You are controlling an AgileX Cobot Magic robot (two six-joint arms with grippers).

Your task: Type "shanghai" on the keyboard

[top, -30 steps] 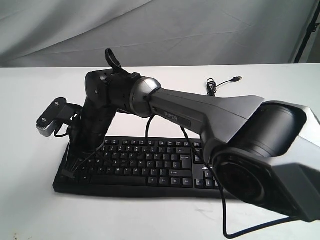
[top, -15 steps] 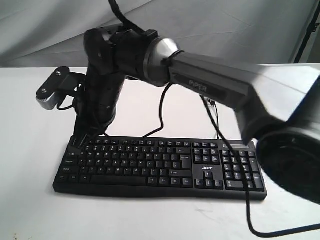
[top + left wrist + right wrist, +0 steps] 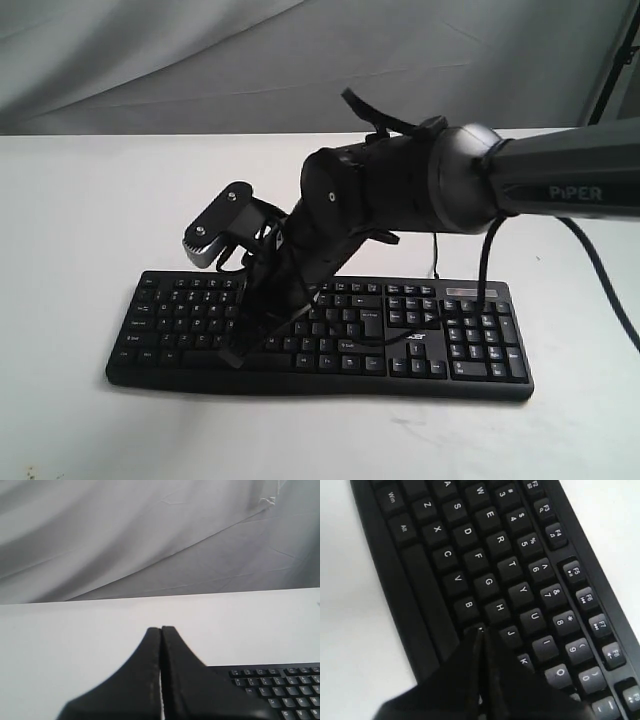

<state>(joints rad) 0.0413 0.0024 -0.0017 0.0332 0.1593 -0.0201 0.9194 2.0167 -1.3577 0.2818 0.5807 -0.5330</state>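
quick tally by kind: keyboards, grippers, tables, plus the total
keyboard: 1
grippers: 2 (left gripper, right gripper, both shut)
table: 1
total: 4

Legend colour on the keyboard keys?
White, on black keys of the keyboard; clearest in the right wrist view.

black full-size keyboard [image 3: 420, 345] lies flat on white table (white legends).

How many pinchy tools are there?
2. The right tool, shut, points at letter keys near H on the keyboard. The left tool, shut, shows only in its wrist view, beside the keyboard.
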